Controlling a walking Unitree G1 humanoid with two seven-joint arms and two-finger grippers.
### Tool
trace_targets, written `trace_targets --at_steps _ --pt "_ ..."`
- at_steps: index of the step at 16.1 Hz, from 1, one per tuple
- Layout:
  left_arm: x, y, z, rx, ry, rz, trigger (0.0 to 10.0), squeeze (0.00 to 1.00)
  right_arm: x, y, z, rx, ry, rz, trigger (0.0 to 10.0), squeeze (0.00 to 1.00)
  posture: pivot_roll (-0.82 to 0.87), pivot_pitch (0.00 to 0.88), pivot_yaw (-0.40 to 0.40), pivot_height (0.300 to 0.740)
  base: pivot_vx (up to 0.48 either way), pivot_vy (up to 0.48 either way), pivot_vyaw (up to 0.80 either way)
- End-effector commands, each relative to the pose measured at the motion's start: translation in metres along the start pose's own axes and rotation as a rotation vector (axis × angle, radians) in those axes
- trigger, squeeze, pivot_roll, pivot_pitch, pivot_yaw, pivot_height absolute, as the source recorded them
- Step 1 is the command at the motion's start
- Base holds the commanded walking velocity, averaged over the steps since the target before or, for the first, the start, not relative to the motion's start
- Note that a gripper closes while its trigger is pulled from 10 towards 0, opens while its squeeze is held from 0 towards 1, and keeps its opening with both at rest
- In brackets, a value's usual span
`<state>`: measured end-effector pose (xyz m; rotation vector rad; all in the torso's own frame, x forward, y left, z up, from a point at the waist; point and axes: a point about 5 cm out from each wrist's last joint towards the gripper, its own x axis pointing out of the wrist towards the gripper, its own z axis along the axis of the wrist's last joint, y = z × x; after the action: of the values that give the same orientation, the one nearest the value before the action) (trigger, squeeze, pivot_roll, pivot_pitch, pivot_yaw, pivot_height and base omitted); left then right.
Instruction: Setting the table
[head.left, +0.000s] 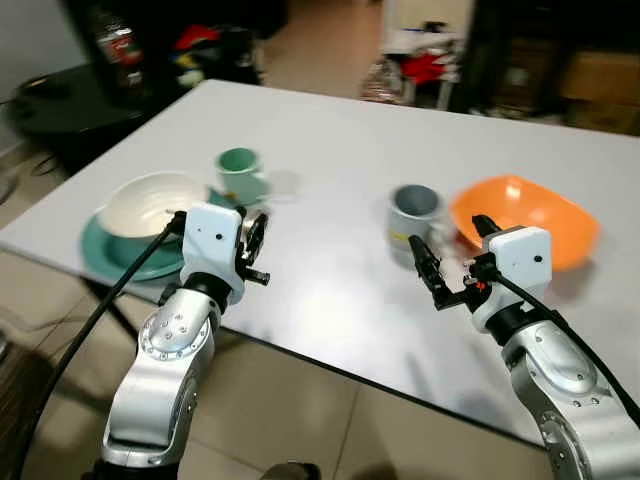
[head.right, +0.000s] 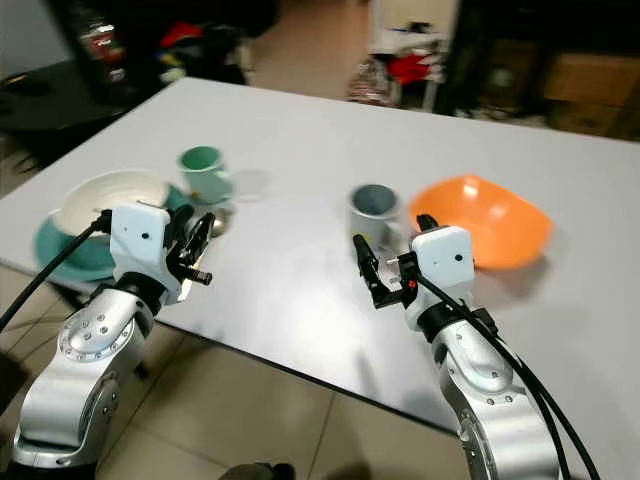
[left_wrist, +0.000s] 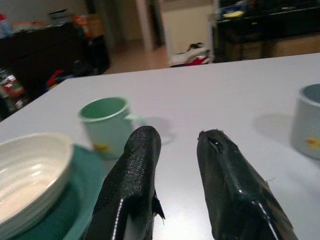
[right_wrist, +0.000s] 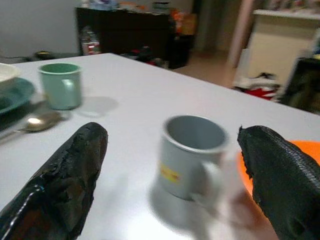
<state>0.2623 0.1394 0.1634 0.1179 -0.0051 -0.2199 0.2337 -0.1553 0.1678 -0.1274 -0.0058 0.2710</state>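
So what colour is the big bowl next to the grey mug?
Orange. The wide orange bowl beside the grey mug shows best in the right eye view.

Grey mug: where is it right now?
The grey mug stands on the white table, on the robot's right, just left of the orange bowl. The open right gripper points at it from the near side.

no readable text, mug stickers illegible
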Motion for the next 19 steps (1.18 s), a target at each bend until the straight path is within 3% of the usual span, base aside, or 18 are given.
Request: trace_targets --at_steps 1,12,15,19 --pt "-0.001 0.002 0.003 -0.001 -0.009 0.016 10.0 0.0 -0.001 -0.001 0.005 0.001 -0.013 0.005 10.0 1.0 0.02 0.0 0.063 0.74 0.0 0.0 0.8" --pt "0.009 0.002 0.007 0.026 -0.025 -0.007 10.0 0.0 0.0 0.001 0.008 0.006 -0.01 0.021 10.0 1.0 -0.01 0.0 0.095 0.74 0.0 0.0 0.8" --pt "0.012 -0.005 0.007 0.004 -0.03 -0.026 10.0 0.0 -0.005 -0.003 0.008 -0.002 -0.002 0.002 10.0 1.0 -0.02 0.0 0.095 0.74 0.0 0.0 0.8" --pt "0.007 0.002 0.01 0.006 -0.033 -0.006 10.0 0.0 0.003 -0.001 0.008 0.003 -0.012 0.027 10.0 1.0 0.03 0.0 0.072 0.74 0.0 0.0 0.8"
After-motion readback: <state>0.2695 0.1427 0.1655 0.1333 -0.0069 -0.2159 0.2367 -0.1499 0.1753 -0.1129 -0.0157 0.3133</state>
